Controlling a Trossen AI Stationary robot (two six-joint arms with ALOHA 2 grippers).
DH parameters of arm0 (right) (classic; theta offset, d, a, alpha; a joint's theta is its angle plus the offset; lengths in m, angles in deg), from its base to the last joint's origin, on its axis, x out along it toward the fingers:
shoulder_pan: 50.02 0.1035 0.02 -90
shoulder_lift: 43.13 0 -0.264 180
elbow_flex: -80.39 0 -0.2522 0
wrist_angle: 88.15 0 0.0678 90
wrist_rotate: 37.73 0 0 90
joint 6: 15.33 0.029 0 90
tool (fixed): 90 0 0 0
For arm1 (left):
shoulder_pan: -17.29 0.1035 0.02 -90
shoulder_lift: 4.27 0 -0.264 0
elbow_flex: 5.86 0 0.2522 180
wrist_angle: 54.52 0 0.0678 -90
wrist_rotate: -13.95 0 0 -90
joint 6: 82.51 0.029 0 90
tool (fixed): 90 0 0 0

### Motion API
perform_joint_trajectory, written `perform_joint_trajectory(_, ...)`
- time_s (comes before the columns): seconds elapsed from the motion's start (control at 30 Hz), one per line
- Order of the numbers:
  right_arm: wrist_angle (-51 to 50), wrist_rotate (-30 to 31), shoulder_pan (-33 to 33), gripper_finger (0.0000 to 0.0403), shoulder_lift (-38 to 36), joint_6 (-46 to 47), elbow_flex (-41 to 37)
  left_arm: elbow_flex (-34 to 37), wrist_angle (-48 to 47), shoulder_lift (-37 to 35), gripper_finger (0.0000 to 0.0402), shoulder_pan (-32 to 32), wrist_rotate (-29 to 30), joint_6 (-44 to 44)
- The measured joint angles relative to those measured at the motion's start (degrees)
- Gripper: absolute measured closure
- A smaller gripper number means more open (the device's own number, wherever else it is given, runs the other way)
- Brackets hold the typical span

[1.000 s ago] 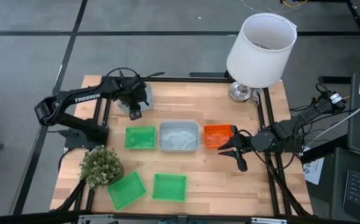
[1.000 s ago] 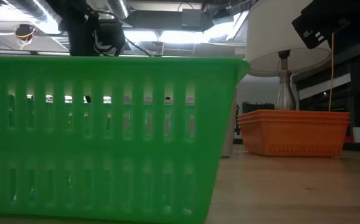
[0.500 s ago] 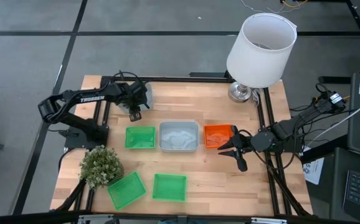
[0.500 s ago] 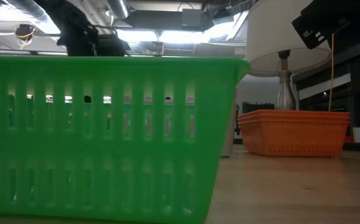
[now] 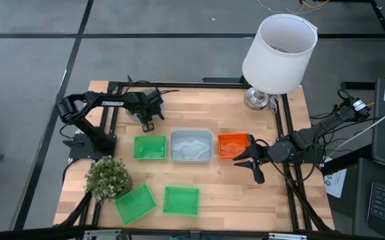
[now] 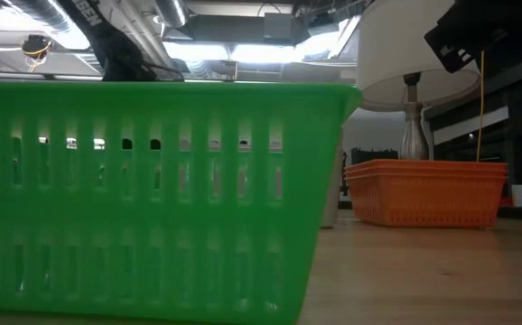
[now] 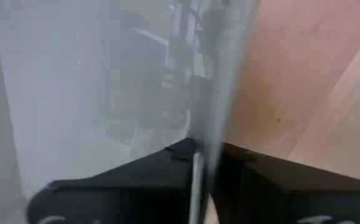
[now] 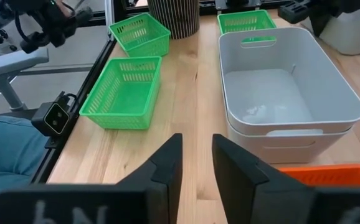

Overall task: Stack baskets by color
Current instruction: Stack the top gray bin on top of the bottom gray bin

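Observation:
A pale grey-blue basket (image 5: 154,101) sits at the table's far left, with my left gripper (image 5: 146,121) down on it and shut over one of its walls. In the middle row stand a green basket (image 5: 150,147), a stack of two grey-blue baskets (image 5: 192,146) and orange baskets (image 5: 231,145). Two more green baskets (image 5: 135,203) (image 5: 181,200) lie near the front edge. My right gripper (image 5: 252,164) hangs open just right of the orange baskets, with nothing between its fingers (image 8: 167,163). My left gripper has a thin side wall (image 7: 214,93) of the grey-blue basket between its two fingers (image 7: 136,180), one inside the basket and one outside. The fingers come from above, pointing steeply down. The basket rests on the table.
A bushy green plant (image 5: 108,177) stands at the near left beside the green baskets. A big white lamp (image 5: 277,48) stands at the far right corner. Bare wood lies between the two rows and along the near right.
My left gripper has come down and tipped more steeply onto the grey-blue basket at the far left, and the arm has folded lower. The baskets and my right gripper have kept still.

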Motion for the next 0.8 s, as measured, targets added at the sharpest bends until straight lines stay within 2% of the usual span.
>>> perform_joint_trajectory(0.17,-1.00,0.00,0.00,0.0315,0.00,-0.07,0.00,-1.52,-2.31,-2.99,0.0399,-1.34,0.89,-1.43)
perform_joint_trajectory(0.4,-0.99,0.00,0.00,0.0315,0.00,-0.09,0.00,-9.57,-8.68,-11.18,0.0401,-5.39,3.24,-4.38)
perform_joint_trajectory(0.53,-0.97,0.03,0.00,0.0315,0.00,-0.09,0.00,-14.75,-11.43,-14.84,0.0401,-10.76,3.50,-10.70)
perform_joint_trajectory(0.63,-0.73,0.35,0.00,0.0315,0.00,-0.27,0.00,-18.38,-10.89,-15.00,0.0401,-17.71,3.34,-14.31)
perform_joint_trajectory(0.7,-0.03,4.21,0.04,0.0315,0.00,-0.37,0.00,-20.62,-9.54,-14.61,0.0401,-22.57,3.24,-15.39)
perform_joint_trajectory(0.8,3.52,18.16,0.01,0.0315,-0.06,-0.57,0.00,-23.63,-4.97,-11.83,0.0401,-29.39,3.14,-15.98)
